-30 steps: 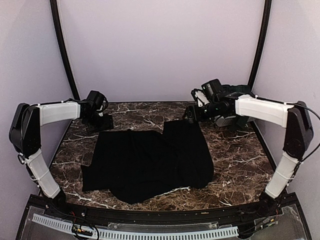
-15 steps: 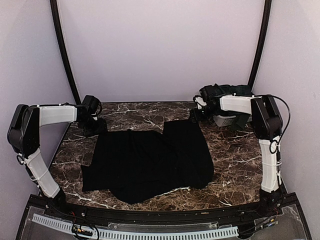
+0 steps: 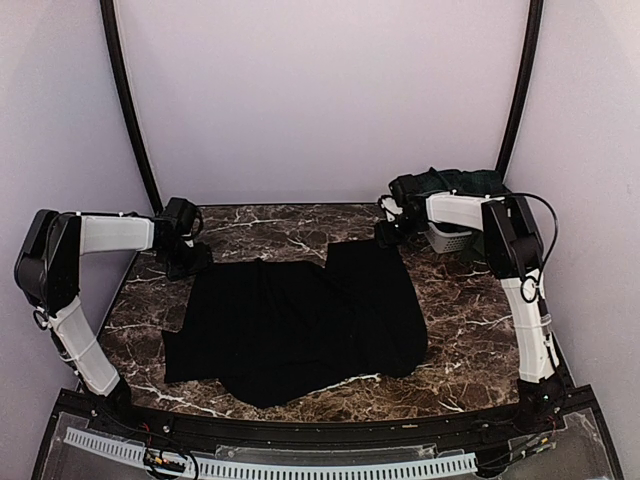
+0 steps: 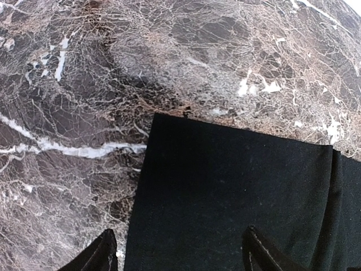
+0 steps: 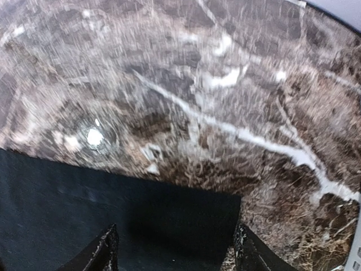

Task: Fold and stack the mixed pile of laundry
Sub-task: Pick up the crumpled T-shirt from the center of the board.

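A plain black cloth piece (image 3: 300, 320) lies spread flat on the marble table (image 3: 470, 310). My left gripper (image 3: 186, 262) hangs low over the cloth's far left corner. In the left wrist view it (image 4: 180, 254) is open, its fingertips (image 4: 105, 251) straddling the black cloth (image 4: 237, 203) edge. My right gripper (image 3: 386, 232) is at the far right corner. In the right wrist view it (image 5: 176, 251) is open, with the black cloth (image 5: 113, 209) corner between its fingers (image 5: 248, 251). More dark green garments (image 3: 455, 182) of the laundry pile are heaped in the basket.
A white slatted basket (image 3: 452, 240) stands at the back right, just behind my right gripper. Black curved frame posts (image 3: 128, 110) rise at both back corners. Pale walls close in the table on three sides.
My right arm has folded inward and its gripper has dropped toward the cloth's far right corner, jaws narrowing a little. My left gripper has shifted slightly left and down at the far left corner.
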### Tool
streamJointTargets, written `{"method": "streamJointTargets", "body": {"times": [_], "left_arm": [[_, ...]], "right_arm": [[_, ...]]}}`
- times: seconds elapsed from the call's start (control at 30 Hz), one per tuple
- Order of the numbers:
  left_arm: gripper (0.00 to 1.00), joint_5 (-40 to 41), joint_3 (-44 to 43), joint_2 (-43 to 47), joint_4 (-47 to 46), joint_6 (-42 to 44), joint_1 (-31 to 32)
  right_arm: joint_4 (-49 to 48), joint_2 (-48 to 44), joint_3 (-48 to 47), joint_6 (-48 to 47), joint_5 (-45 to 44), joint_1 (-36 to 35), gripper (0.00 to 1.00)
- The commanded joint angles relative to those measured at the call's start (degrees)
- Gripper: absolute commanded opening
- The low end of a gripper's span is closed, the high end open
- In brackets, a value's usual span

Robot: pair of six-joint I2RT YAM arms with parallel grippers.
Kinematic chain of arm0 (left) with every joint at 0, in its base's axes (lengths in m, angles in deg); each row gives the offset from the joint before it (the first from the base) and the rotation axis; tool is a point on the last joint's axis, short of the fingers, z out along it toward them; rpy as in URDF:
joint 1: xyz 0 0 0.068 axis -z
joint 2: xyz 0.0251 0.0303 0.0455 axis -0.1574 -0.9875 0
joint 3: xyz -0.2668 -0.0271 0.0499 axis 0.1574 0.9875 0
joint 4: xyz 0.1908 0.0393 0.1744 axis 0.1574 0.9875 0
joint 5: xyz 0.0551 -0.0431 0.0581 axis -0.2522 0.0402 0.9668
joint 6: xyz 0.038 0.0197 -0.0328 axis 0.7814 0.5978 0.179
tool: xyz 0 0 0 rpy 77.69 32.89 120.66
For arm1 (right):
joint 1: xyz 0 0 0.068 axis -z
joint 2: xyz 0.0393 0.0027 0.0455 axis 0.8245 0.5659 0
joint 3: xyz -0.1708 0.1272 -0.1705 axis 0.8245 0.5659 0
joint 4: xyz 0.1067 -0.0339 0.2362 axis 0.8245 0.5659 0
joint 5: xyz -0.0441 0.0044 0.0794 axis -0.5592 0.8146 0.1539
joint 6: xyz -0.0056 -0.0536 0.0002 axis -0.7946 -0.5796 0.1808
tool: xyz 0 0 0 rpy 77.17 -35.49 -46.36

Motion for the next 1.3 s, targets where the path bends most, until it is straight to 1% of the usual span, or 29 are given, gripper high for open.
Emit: {"method": "streamJointTargets", "body": {"times": [0.0, 0.1, 0.2, 0.3, 0.4, 0.43, 0.57, 0.73, 0.9, 1.03, 1.1, 1.13, 1.2, 1.23, 1.27], "left_arm": [[0.75, 2.08, 1.10, 1.80, -0.23, 0.71, -0.35], [0.76, 2.92, 1.13, 1.25, -0.28, 0.66, -0.34], [0.76, 3.83, 0.48, 0.08, -0.07, 0.69, -0.82], [0.75, 4.19, -0.71, -1.86, -0.02, 1.17, -1.61], [0.72, 2.66, -2.18, -3.18, -0.72, 1.98, -3.09], [0.70, 2.88, -2.55, -3.91, -0.79, 2.22, -3.31], [0.69, 3.54, -5.73, -7.25, -1.32, 4.21, -3.68], [0.67, 1.39, -10.37, -11.88, -1.82, 5.94, -3.68], [0.65, -1.72, -12.15, -13.67, -1.61, 6.50, -3.61], [0.59, -1.18, -14.52, -15.57, 0.35, 7.21, -3.46], [0.53, -0.88, -16.99, -17.18, 2.89, 7.80, -3.25], [0.49, -0.74, -17.77, -18.30, 4.01, 7.94, -3.21], [0.43, -0.95, -19.09, -19.38, 5.70, 8.10, -3.10], [0.42, -1.93, -19.28, -19.91, 5.86, 8.21, -3.07], [0.37, -3.15, -19.32, -20.14, 5.93, 8.23, -3.08]], "right_arm": [[1.34, 1.35, -0.22, -0.72, -0.53, -0.15, 0.65], [0.42, 1.00, 1.80, -0.62, 0.26, -0.20, 0.62], [0.79, 2.08, 1.47, -0.85, 0.67, -0.20, 0.53], [2.06, 3.48, -0.53, -0.80, 1.85, -0.15, 0.34], [2.48, 3.69, -1.49, -0.58, 1.93, -0.20, 0.04], [2.56, 3.74, -1.55, -0.53, 1.84, -0.20, 0.00], [1.96, 2.99, -0.99, -0.54, 1.82, -0.12, 0.00], [0.81, 1.72, 0.34, -0.38, 2.24, -0.03, 0.00], [0.20, 0.58, 0.67, -0.03, 3.43, -0.02, 0.00], [-0.25, -1.10, 1.14, 0.49, 4.26, -0.02, 0.00], [-0.56, -2.08, 1.43, 0.44, 4.37, -0.02, 0.00], [-0.49, -2.40, 1.39, 0.38, 4.29, -0.02, 0.00], [-0.10, -2.86, 1.03, 0.26, 4.28, -0.02, 0.00], [0.16, -2.93, 0.82, 0.26, 3.93, -0.02, 0.00], [0.37, -3.17, 0.77, 0.26, 3.73, -0.02, 0.00]]}}
